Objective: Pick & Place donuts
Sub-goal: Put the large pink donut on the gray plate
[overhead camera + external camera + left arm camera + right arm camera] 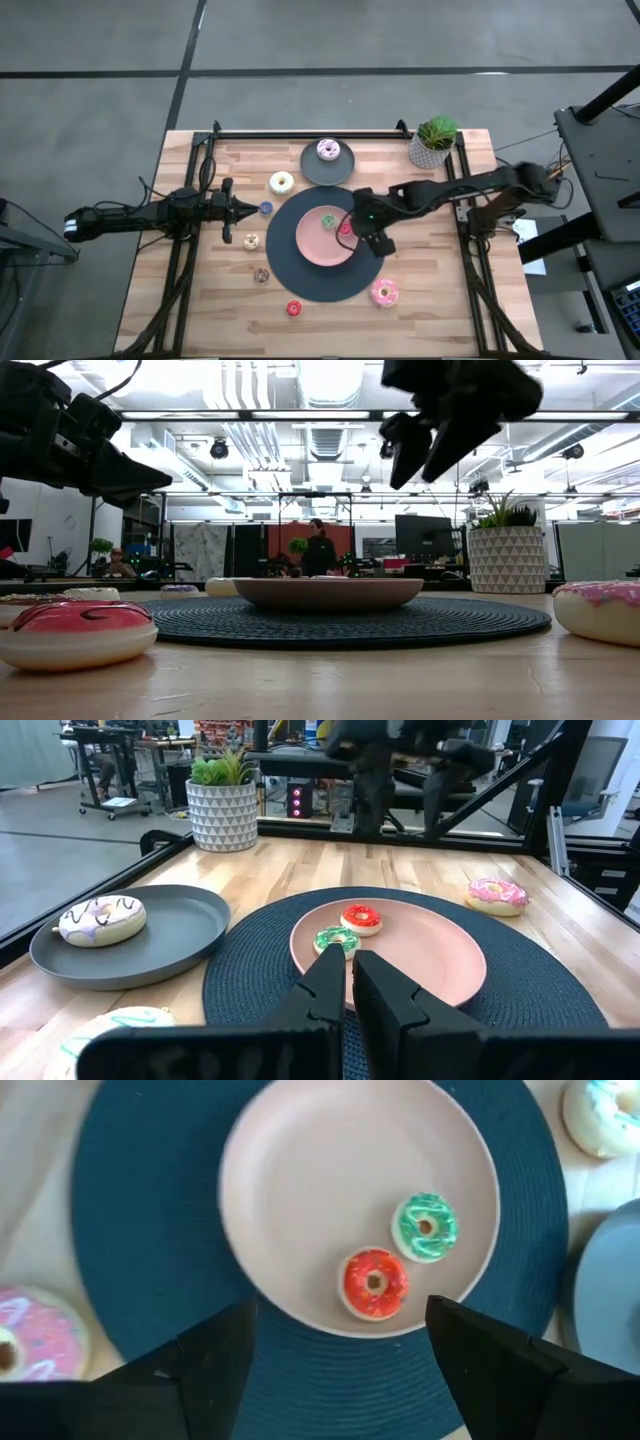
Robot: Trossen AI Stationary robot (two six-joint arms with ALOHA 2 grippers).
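Observation:
A green donut (pixel 426 1227) and a red donut (pixel 375 1283) lie flat on the pink plate (pixel 310 248), which sits on a round dark mat (pixel 290 280). My right gripper (pixel 368 238) hangs open above the plate's right rim, clear of both donuts and holding nothing; its two fingers (pixel 215 1365) stand wide apart. A white-purple striped donut (pixel 327 150) rests on the grey plate (pixel 327 172). On the wood lie a cream donut (pixel 282 183) and a pink donut (pixel 384 292). My left gripper (pixel 240 208) waits shut at the table's left, level above the wood.
Small donuts lie on the wood left of the mat: blue (pixel 266 208), tan (pixel 250 241), brown (pixel 261 275), and a red one (pixel 294 308) near the front edge. A potted plant (pixel 433 143) stands at the far right corner. People show in the room beyond.

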